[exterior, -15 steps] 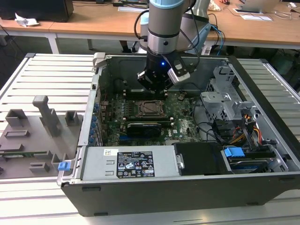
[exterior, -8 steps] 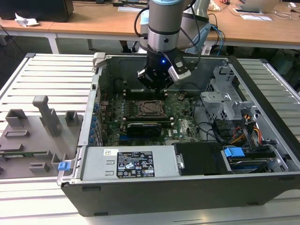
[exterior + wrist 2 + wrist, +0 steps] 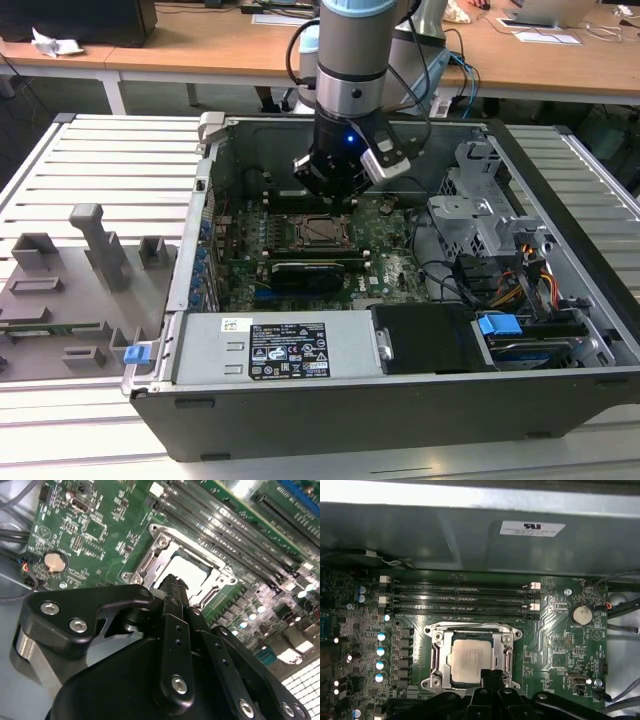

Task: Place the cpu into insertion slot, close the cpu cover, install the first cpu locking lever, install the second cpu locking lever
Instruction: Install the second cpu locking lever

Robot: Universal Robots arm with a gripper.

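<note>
CPU (image 3: pixel 468 657), flat square with silvery top, sits in my insertion slot (image 3: pixel 436 656) under the closed thin metal cpu cover (image 3: pixel 506 652), black end effector (image 3: pixel 493 676) fingertips pressed together just above.

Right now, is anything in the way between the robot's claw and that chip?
Nothing visible. The cpu sits in the insertion slot with the cpu cover down around it, and the gripper hangs just above its edge.
</note>
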